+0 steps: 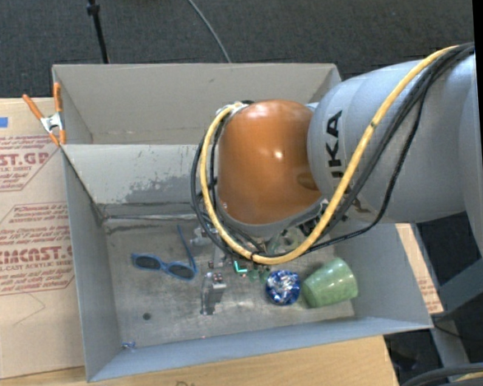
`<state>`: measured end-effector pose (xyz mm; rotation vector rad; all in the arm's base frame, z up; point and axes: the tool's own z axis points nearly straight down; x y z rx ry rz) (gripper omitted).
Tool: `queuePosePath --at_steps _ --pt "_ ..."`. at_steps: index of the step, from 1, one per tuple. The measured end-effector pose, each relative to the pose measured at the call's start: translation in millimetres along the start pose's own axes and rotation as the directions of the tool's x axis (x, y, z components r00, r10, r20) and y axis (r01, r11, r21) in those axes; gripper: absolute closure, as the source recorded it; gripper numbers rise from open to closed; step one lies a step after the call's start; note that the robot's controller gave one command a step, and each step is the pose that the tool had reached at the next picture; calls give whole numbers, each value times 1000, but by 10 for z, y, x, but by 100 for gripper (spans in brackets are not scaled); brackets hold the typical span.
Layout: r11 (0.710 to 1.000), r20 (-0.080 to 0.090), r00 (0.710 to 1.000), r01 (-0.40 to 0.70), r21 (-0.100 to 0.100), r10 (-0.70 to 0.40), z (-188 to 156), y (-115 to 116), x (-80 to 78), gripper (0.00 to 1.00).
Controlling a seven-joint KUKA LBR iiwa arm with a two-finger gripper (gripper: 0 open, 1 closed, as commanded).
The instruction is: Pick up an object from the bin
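The gripper (pixel 210 296) hangs low over the floor of the grey bin (pixel 88 240), near its front wall, under the arm's orange cover (pixel 264 162). I cannot tell how far open the claw is or whether it has hold of anything. The blue glasses (pixel 162 266) lie just to its left. 2 things lie to its right: a blue-and-white ball (pixel 283 287) touching a green cup (pixel 330 282).

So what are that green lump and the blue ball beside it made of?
The green lump looks like matte plastic or foam: even colour, no glare. The blue ball looks glossy, perhaps foil or glass, judging by its bright white glints.
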<state>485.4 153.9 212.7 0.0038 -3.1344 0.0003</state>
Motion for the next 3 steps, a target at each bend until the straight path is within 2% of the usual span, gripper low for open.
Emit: queuePosePath --at_steps 1,2,3 --pt "995 6 995 97 1 -97 1308 -308 -589 0" --pt "995 8 995 98 -1 -98 1267 -292 -588 100" --pt "996 19 996 88 -1 -88 -105 -234 -917 100"
